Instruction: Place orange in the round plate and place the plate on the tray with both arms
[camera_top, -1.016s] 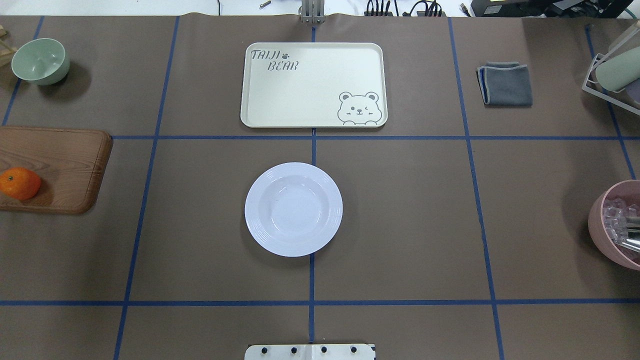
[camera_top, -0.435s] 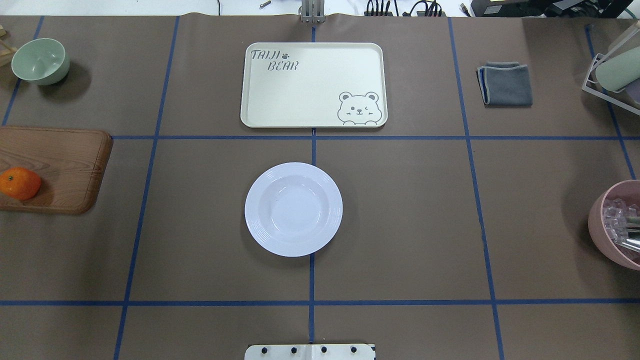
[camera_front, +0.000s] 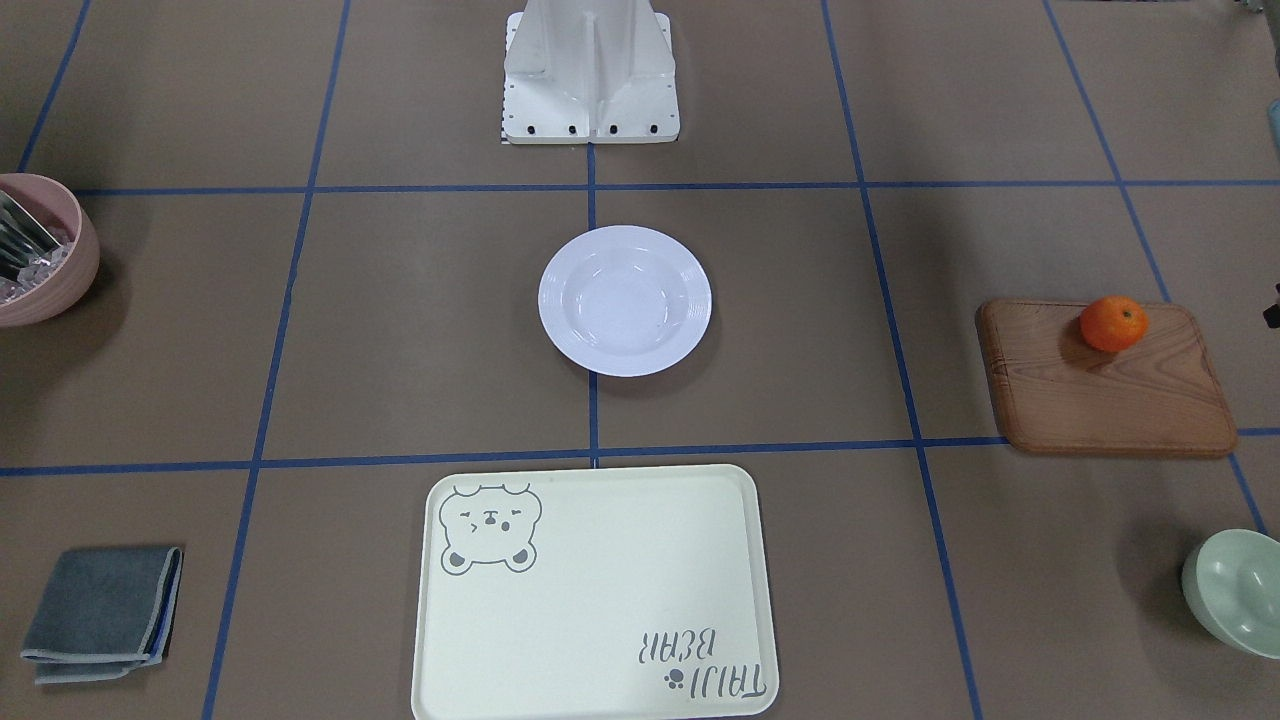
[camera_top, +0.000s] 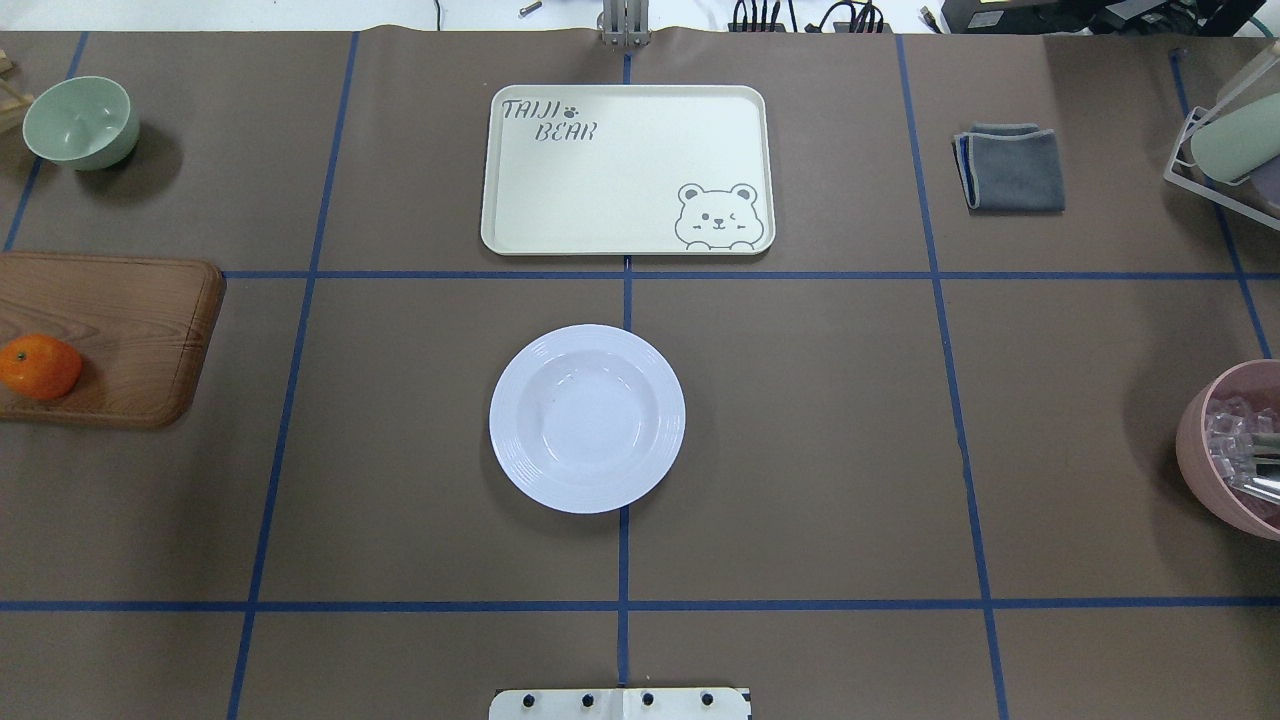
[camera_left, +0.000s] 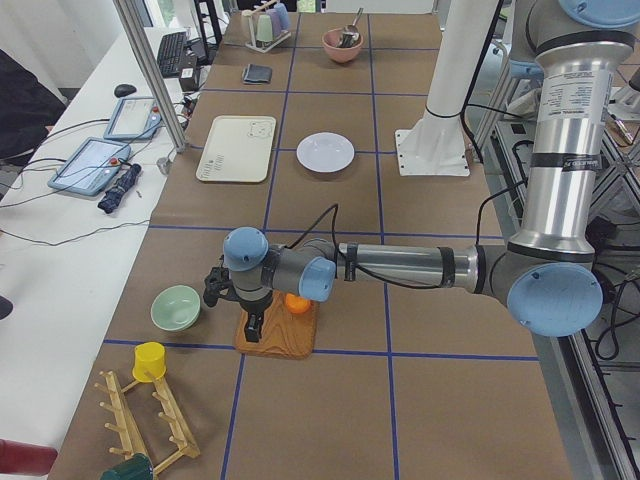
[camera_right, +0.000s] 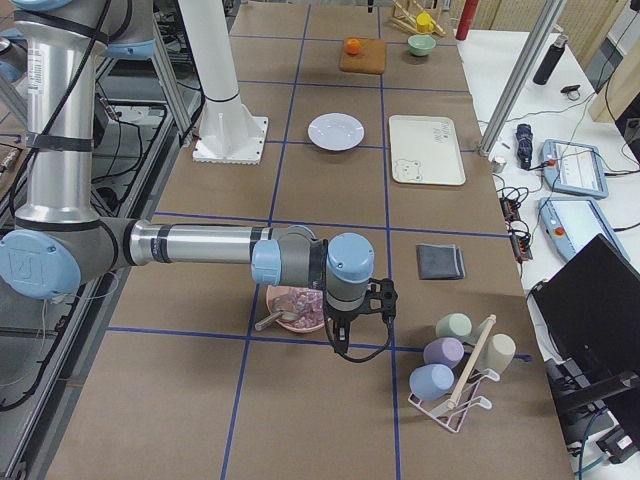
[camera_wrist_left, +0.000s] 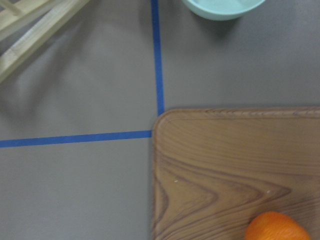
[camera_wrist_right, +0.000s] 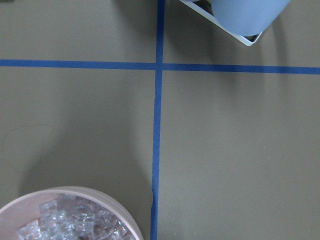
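Note:
The orange (camera_top: 40, 367) rests on a brown wooden board (camera_top: 130, 320) at the table's left edge. Mid-table, the white round plate (camera_top: 587, 418) lies with nothing in it. Beyond it lies the cream bear tray (camera_top: 627, 170), also bare. In the exterior left view my left gripper (camera_left: 253, 325) hangs over the board's outer end, just beside the orange (camera_left: 296, 304); it is open. The left wrist view catches the orange (camera_wrist_left: 277, 227) at its bottom edge. My right gripper (camera_right: 343, 346) hovers by the pink bowl (camera_right: 295, 307); it is open too.
A pale green bowl (camera_top: 80, 122) stands at the far left. A folded grey cloth (camera_top: 1010, 167) lies at the far right, a cup rack (camera_top: 1225, 140) beyond it. The pink bowl (camera_top: 1235, 450) holds ice-like cubes and a metal utensil.

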